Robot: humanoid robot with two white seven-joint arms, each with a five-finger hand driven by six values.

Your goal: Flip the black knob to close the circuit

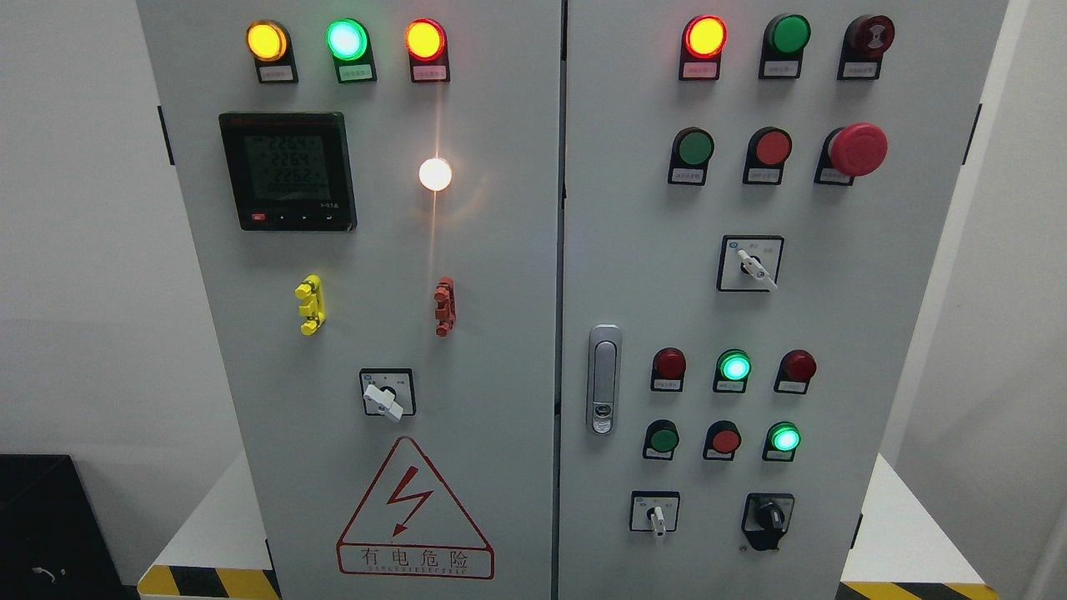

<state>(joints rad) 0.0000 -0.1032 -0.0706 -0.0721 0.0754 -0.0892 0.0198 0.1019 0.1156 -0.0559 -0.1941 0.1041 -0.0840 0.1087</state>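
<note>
Neither of my hands in view, so can't tell their state. Black knob (768, 518) sits bottom right of the right door (900, 333), beside the white switch (656, 513). Plan: approach square, pinch its grip, twist cleanly.

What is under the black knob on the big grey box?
Under the black knob there is only bare grey door, then the box's bottom edge. Nothing is fitted lower. The wiring inside stays hidden, because the door is shut.
</note>
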